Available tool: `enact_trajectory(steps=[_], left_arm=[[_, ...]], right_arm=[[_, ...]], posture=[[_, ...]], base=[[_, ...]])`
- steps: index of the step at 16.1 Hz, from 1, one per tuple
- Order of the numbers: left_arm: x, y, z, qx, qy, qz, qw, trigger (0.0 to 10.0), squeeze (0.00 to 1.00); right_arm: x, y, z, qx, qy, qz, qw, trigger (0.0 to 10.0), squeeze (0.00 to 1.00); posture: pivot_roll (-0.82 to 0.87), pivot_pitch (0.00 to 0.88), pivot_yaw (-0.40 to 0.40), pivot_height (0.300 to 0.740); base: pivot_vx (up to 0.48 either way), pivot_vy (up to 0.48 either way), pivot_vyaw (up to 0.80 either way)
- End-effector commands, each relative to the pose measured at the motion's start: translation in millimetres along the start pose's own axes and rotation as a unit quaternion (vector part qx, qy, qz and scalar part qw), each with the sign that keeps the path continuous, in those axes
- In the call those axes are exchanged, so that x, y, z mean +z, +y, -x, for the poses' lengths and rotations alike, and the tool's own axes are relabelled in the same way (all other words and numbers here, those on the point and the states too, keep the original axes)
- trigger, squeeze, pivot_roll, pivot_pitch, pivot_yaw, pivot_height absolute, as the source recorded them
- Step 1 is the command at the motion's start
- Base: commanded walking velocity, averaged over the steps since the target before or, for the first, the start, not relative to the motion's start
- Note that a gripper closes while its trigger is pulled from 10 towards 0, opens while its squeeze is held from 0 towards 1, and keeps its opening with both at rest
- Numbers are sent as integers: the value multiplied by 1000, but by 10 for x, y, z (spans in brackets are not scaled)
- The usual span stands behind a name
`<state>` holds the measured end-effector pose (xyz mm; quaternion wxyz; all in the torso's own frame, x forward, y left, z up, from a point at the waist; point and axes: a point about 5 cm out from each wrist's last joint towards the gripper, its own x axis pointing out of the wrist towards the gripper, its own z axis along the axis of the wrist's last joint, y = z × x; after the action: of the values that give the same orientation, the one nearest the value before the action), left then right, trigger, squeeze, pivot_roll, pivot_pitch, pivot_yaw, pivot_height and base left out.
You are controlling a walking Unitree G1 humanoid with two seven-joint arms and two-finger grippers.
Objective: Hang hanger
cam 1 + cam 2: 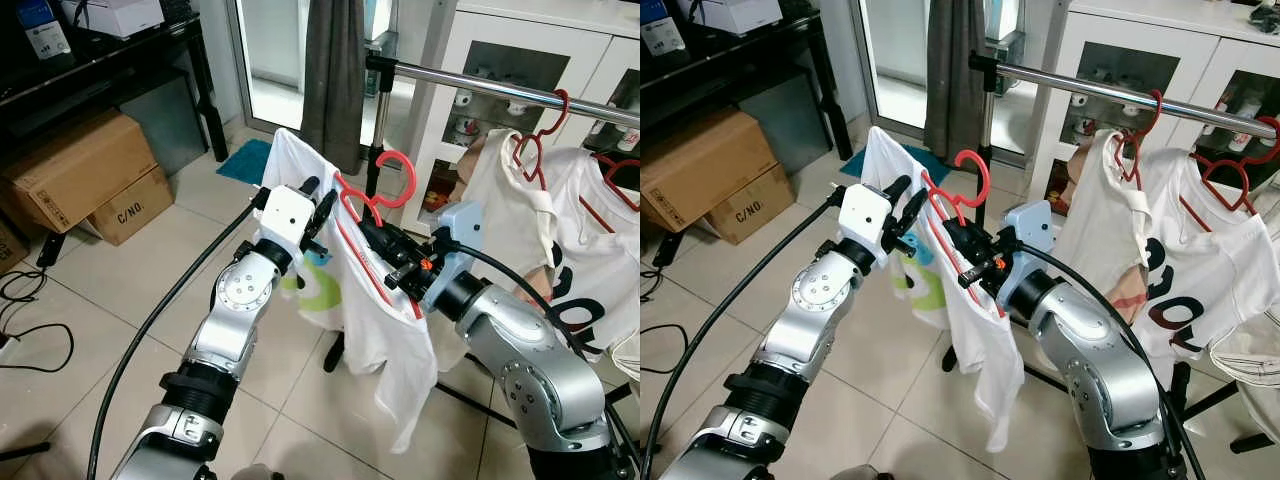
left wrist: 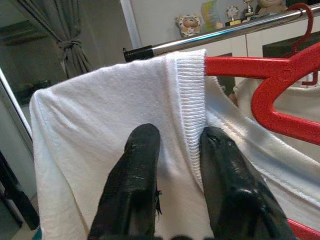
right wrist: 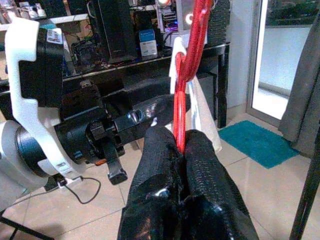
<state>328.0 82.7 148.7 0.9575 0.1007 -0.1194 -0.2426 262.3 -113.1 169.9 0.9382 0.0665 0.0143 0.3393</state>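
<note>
Red hanger hook up; right end effector pinching it; left end effector open at shirt.

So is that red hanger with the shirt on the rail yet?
Not yet. The red hanger is off the rail, hook free, pinched in the right gripper.

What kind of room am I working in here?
Probably a lived-in home room used for drying laundry: a metal clothes rail holds T-shirts on red hangers, a white glass-door cabinet stands behind, and cardboard boxes sit on the tiled floor.
</note>
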Motion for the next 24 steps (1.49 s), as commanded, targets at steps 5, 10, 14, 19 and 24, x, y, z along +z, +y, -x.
enact_trajectory(steps=[5, 10, 14, 19, 24], left_arm=[[-32, 25, -49, -4, 11, 17, 1000, 0, 0], [155, 95, -14, -35, -42, 53, 997, 0, 0], [388, 342, 66, -38, -73, 68, 994, 0, 0], [411, 1279, 169, 195, -23, 30, 980, 0, 0], [53, 1232, 221, 171, 69, 63, 981, 0, 0]], right_arm=[[97, 14, -20, 8, -20, 7, 1000, 0, 0], [-25, -144, 11, -53, 34, 48, 997, 0, 0], [-203, -224, 134, -37, 103, 94, 990, 0, 0], [-208, -30, 373, 116, 105, 60, 986, 0, 0], [-113, -10, 343, 105, 39, 7, 994, 0, 0]], posture=[[-120, 0, 41, 740], [-116, 0, 39, 740], [-108, 0, 35, 740], [-105, 0, 39, 740], [-113, 0, 56, 740]], base=[[0, 0, 0], [0, 0, 0], [0, 0, 0], [0, 0, 0], [0, 0, 0]])
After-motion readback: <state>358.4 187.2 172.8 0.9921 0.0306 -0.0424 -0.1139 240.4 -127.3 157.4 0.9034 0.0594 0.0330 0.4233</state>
